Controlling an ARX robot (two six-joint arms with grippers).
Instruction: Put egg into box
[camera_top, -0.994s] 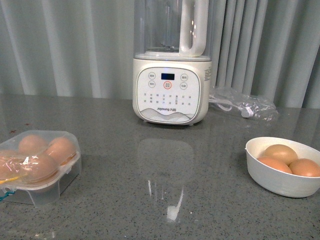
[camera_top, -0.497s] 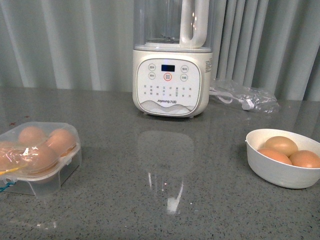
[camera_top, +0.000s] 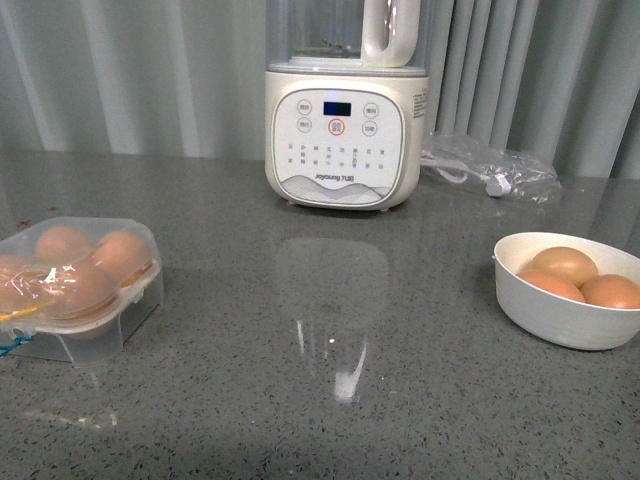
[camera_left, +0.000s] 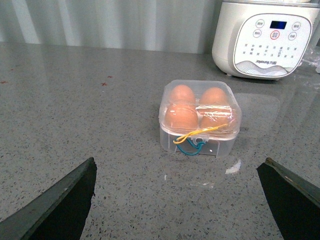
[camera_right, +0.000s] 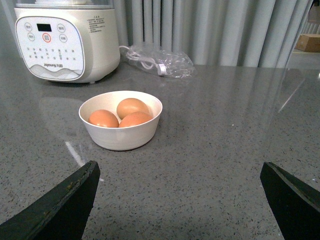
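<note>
Box (camera_left: 200, 117) lid down over four eggs, three eggs left in bowl (camera_right: 121, 131); we judge loading finished, both jaws wide, empty.

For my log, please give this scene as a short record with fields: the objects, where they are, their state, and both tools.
box: clear egg case, lid closed, four brown eggs inside, on the left of the counter
lid fastening: yellow and blue bands at the front
bowl: white bowl, three brown eggs, on the right
appliance: white Joyoung blender at the back
bag: clear plastic bag with cable
left tool: open, empty
right tool: open, empty
</note>
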